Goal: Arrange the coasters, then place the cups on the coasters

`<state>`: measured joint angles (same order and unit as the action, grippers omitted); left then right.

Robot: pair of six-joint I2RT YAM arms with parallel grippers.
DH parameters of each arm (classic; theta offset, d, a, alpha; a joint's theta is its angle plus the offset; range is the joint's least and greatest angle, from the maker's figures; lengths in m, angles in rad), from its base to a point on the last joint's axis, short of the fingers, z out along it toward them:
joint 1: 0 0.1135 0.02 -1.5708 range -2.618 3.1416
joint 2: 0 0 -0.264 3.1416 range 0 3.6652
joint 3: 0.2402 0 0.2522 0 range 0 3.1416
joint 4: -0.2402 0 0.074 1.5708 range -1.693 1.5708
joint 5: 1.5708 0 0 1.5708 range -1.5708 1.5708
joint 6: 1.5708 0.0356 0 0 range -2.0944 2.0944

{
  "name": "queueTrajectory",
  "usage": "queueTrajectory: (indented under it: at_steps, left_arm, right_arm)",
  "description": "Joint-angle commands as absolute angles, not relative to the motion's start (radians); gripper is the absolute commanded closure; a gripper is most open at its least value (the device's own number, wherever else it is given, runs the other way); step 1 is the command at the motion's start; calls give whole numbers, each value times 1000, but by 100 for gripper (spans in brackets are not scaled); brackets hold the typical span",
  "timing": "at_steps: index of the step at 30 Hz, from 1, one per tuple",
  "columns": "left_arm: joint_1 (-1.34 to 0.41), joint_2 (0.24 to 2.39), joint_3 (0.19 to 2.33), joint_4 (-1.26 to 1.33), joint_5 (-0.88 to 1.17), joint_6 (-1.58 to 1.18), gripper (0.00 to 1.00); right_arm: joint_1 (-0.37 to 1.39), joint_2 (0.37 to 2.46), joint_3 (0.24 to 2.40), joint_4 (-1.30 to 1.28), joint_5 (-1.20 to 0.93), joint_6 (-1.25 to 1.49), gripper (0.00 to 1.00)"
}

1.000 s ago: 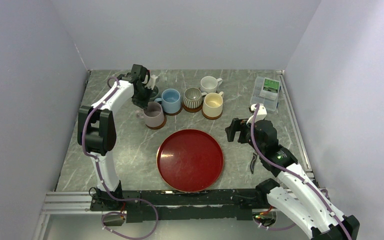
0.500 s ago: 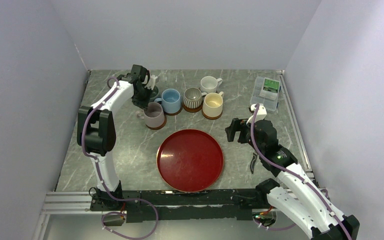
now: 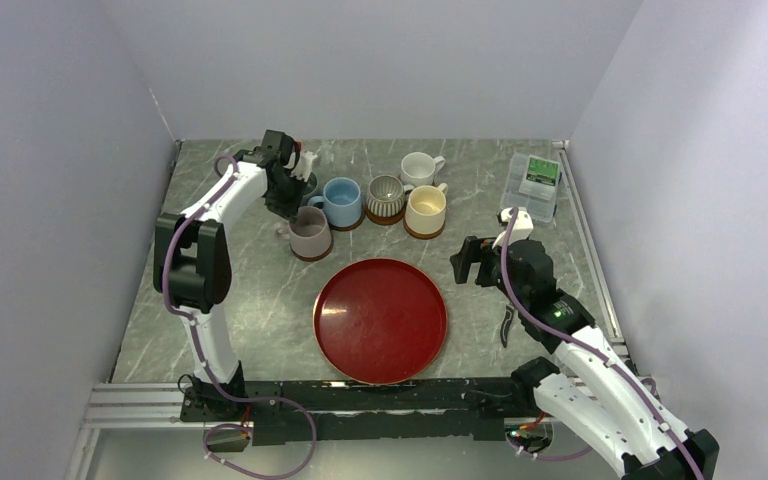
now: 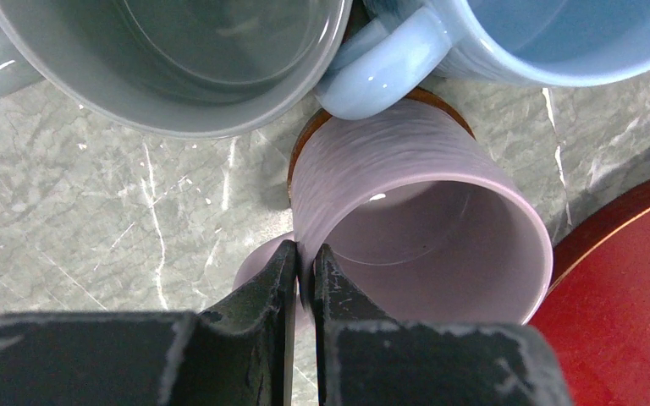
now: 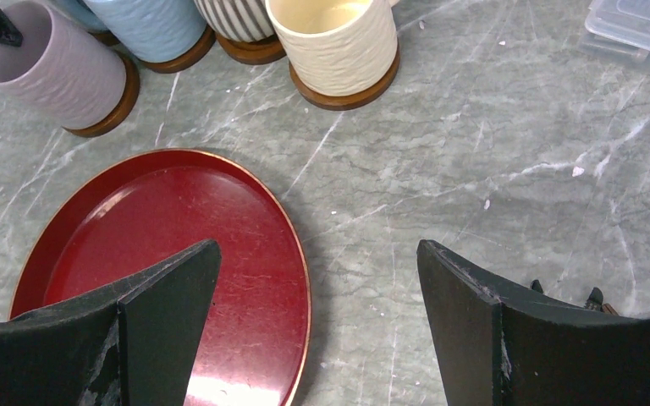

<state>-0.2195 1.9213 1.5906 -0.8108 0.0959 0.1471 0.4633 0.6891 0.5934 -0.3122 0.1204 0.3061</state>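
My left gripper [image 4: 305, 269] is shut on the rim of the pale lilac cup [image 4: 415, 228], one finger inside and one outside, next to its handle. This cup [image 3: 308, 232] stands on a brown coaster [image 5: 117, 106]. Right behind it are the grey-green cup [image 4: 178, 68] and the light blue cup [image 3: 343, 200]. The ribbed cup [image 3: 387, 195] and the cream-yellow cup [image 5: 334, 38] also sit on coasters [image 5: 347, 97]. The white cup [image 3: 419, 168] stands at the back. My right gripper [image 3: 470, 262] hangs open and empty over the table to the right of the tray.
A large glossy red round tray [image 3: 381, 320] lies in the middle, just in front of the lilac cup. A clear plastic box [image 3: 533, 184] sits at the back right. A small dark tool [image 3: 506, 325] lies beside the right arm.
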Motion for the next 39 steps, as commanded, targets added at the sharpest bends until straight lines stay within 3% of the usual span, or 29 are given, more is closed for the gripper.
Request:
queueTrajectory:
  at_steps: [1,32,39]
  left_arm:
    - [-226,1829,1600,-797,147,168,97]
    - [-235,1874,1609,-813,117,182,97]
    - [-235,1881,1612,-811,110,182,88]
  right_arm:
    - [459,687,594,-274,116,299,9]
    - [460,687,593,-274,114,299,9]
    - [459,687,594,-273,113,299,9]
